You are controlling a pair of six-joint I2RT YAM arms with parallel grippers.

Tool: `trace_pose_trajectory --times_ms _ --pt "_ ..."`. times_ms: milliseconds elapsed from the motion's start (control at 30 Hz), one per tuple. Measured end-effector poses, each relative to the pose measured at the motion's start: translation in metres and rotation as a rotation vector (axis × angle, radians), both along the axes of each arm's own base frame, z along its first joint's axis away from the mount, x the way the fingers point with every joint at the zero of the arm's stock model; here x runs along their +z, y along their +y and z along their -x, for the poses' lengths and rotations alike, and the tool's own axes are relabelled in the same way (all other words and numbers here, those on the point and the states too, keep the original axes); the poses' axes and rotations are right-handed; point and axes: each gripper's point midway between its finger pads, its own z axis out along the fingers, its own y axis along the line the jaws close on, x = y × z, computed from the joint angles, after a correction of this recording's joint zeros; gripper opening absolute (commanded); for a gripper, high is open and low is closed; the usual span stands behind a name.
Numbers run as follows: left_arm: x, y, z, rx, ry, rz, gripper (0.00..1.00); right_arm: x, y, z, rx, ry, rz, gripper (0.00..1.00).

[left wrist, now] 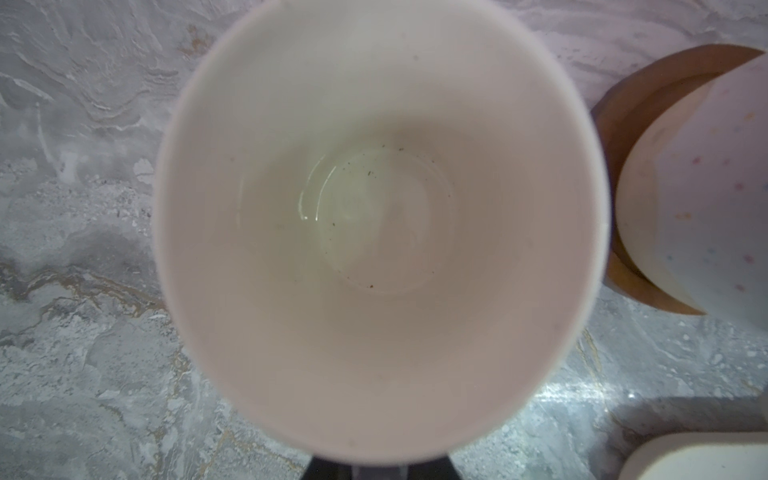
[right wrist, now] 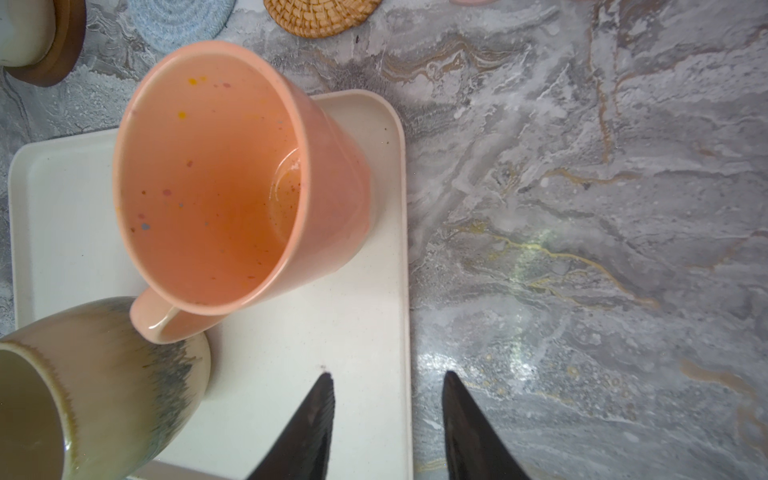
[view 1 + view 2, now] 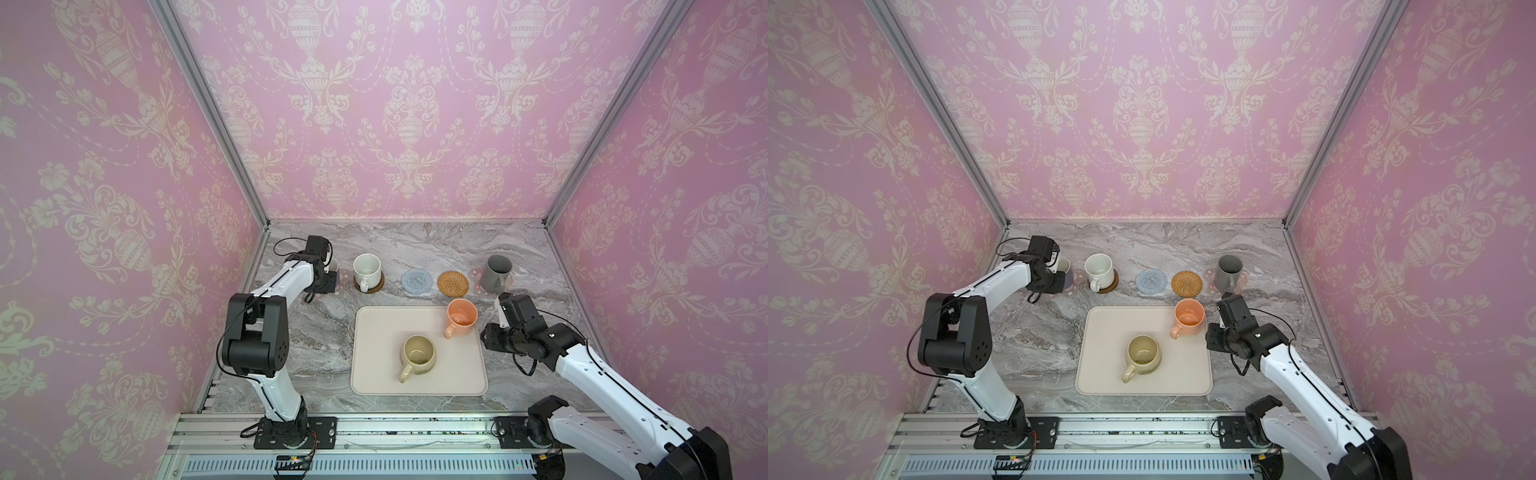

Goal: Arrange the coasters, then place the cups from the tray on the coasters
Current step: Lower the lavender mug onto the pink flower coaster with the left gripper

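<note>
1. Tray (image 3: pixel 376 376) sits front centre with 2 upright mugs. Cream mug (image 3: pixel 417 354) and peach mug (image 3: pixel 461 316) (far right corner) both have handles pointing near-left.
2. Right gripper (image 2: pixel 388 376) is spread and empty, over the tray's right edge.
3. Far row has 5 coasters. White mug (image 3: pixel 366 268) is on the wooden coaster (image 3: pixel 377 287), grey mug (image 3: pixel 496 272) on a pink coaster (image 3: pixel 476 275). Blue coaster (image 3: pixel 417 280) and rattan coaster (image 3: pixel 452 283) are bare.
4. Left gripper (image 3: pixel 328 281) is at the lavender mug (image 1: pixel 374 249), upright on the other pink coaster (image 3: pixel 340 287); can't tell its grip.

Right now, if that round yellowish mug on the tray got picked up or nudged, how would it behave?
The cream-yellow mug looks glazed ceramic: probably rigid, slick, breakable if dropped. Its squat, bulging body sits low on the tray, so a nudge would likely slide it rather than tip it.
</note>
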Motion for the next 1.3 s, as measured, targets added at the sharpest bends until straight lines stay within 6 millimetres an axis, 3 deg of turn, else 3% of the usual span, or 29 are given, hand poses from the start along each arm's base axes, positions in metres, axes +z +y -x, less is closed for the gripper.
trace_pose_trajectory --times_ms 367,833,1300 --pt "-0.0013 0.0001 -0.0004 0.009 0.0 0.003 0.21 0.0001 0.0 -0.0001 -0.001 0.0 -0.001 0.45" --pt "-0.0012 0.0005 -0.0022 0.028 -0.008 0.008 0.17 0.0033 -0.001 0.001 -0.003 -0.012 -0.002 0.45" --pt "-0.0013 0.0002 -0.0074 0.052 -0.008 0.017 0.24 0.0077 -0.0018 0.001 -0.008 -0.03 -0.008 0.45"
